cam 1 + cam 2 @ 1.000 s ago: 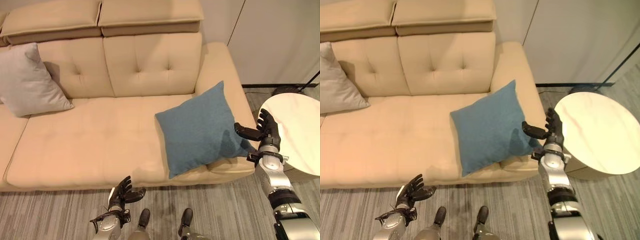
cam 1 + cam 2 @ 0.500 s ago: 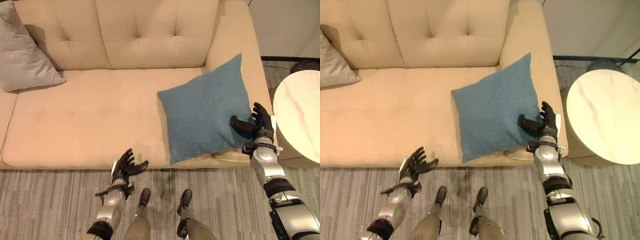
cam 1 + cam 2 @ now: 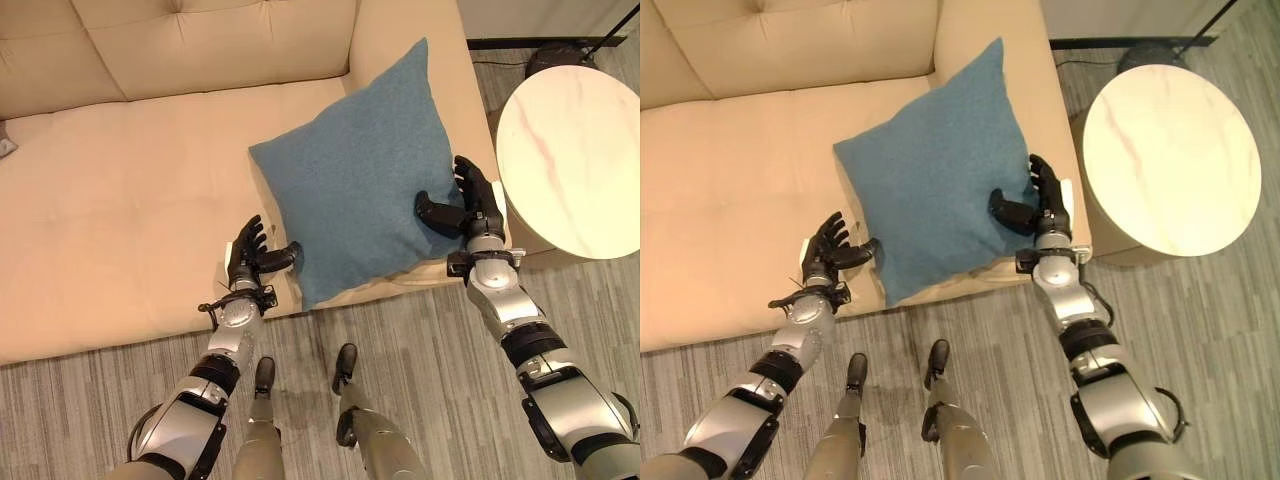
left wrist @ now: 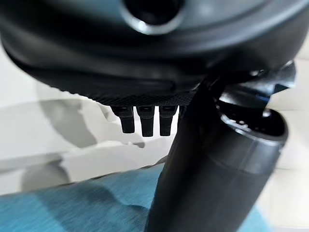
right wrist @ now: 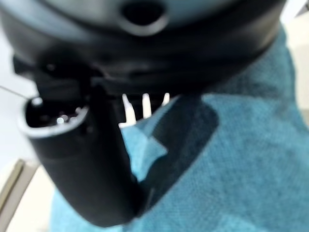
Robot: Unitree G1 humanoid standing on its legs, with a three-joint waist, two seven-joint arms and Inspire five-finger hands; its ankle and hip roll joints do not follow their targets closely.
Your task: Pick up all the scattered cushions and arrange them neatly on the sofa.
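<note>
Dark mechanical fingers of the right hand (image 3: 476,205) rest at the right edge of a blue cushion (image 3: 355,175), thumb resting on the top of the fabric and fingers reaching along the cushion's side. The hand is still wide open, so this is not yet a pinch on the edge, but likely a reach to steady or slide the cushion. Across from it, the left hand (image 3: 250,258) hovers at the cushion's lower left corner, fingers spread and relaxed, thumb pointing toward the fabric and just beside it, gripping nothing; it seems poised to take the opposite side. Between the two hands the blue cushion lies tilted on the seat of a beige leather sofa (image 3: 120,180), leaning partly against the armrest beyond the right hand, its near corner hanging over the seat's front edge. Just outside the right hand stands a round white marble-topped side table (image 3: 570,160). Below both arms, grey striped carpet (image 3: 430,380) covers the floor.
</note>
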